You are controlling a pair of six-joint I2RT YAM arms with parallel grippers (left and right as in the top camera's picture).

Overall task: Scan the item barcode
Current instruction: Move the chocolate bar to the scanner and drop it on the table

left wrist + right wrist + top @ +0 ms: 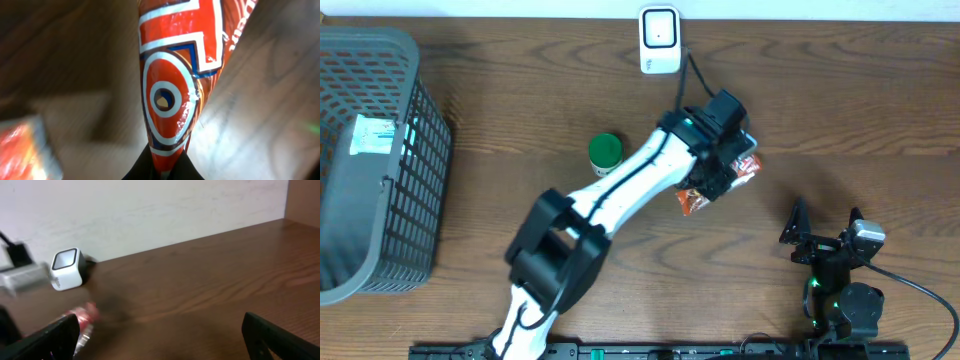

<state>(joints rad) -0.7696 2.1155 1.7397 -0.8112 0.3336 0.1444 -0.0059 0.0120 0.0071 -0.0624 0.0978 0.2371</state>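
Observation:
The item is a shiny red packet [692, 202] with white and blue markings, and I see no barcode on it. My left gripper [722, 172] is shut on it above the table's middle. In the left wrist view the packet [172, 95] fills the centre, its lower end pinched between the black fingers [187, 170]. The white scanner [660, 40] stands at the table's back edge, beyond the packet. My right gripper [820, 238] rests open and empty at the front right. In the right wrist view I see the scanner [66, 269] and the blurred packet [82, 317] to the left.
A grey mesh basket [415, 190] holding a white item [372, 135] stands at the left. A small green round container [605, 152] sits just left of the left arm. The left wrist camera's black cable [692, 75] runs toward the left gripper. A wall [150, 210] backs the table.

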